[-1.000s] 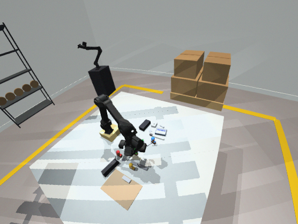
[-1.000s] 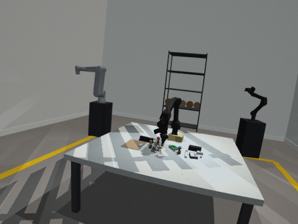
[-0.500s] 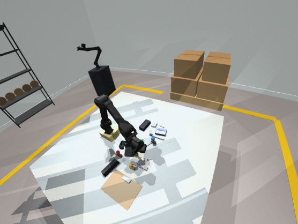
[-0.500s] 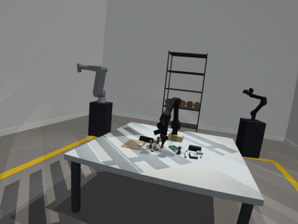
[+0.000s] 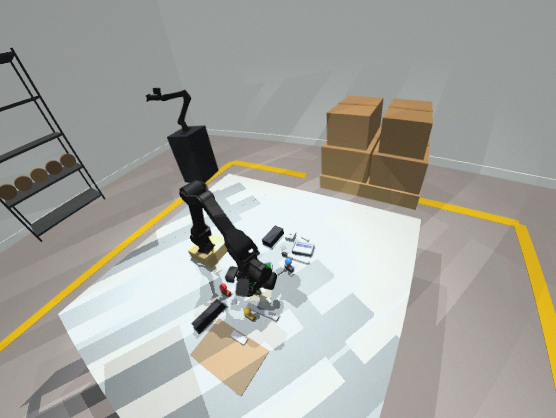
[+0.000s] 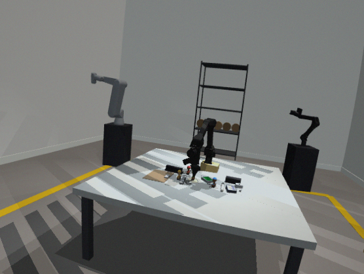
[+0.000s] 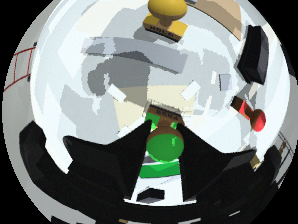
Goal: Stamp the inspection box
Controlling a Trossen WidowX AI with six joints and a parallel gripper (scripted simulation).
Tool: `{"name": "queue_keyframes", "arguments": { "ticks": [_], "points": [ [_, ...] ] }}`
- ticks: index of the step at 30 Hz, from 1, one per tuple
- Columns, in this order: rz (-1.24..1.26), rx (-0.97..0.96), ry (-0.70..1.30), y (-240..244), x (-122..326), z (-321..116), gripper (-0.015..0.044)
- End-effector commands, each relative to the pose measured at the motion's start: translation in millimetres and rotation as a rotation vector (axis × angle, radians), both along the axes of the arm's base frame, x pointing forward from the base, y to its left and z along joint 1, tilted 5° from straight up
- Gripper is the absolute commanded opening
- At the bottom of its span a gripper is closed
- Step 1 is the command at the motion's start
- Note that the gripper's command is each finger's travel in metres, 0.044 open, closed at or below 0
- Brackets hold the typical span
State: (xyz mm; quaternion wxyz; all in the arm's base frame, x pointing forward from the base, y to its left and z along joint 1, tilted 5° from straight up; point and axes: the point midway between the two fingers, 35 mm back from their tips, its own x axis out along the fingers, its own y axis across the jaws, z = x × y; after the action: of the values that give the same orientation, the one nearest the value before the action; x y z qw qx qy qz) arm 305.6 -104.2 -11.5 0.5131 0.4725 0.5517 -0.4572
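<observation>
The green-knobbed stamp is upright between my fingers. My gripper is shut on it and is over the cream card. The stamp's block lies within a thin dark outline on the card in the wrist view; whether its face touches the card cannot be told. The card's surface under the block is hidden. Small white pieces sit at the card's far corners. The green ink pad is on the arm's side of the stamp.
A yellow-knobbed stamp stands beyond a grey strip. A red-knobbed stamp and a black block are to one side. A blue-knobbed stamp stands on the other side.
</observation>
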Motion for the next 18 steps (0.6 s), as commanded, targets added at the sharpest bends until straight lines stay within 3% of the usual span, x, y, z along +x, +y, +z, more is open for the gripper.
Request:
{"name": "queue_keyframes", "arguments": {
  "ticks": [1,18],
  "points": [
    [-0.008,-0.003,0.002,-0.5,-0.1,-1.3,0.0],
    [-0.008,-0.003,0.002,-0.3,-0.2,-4.4,0.0]
  ]
}}
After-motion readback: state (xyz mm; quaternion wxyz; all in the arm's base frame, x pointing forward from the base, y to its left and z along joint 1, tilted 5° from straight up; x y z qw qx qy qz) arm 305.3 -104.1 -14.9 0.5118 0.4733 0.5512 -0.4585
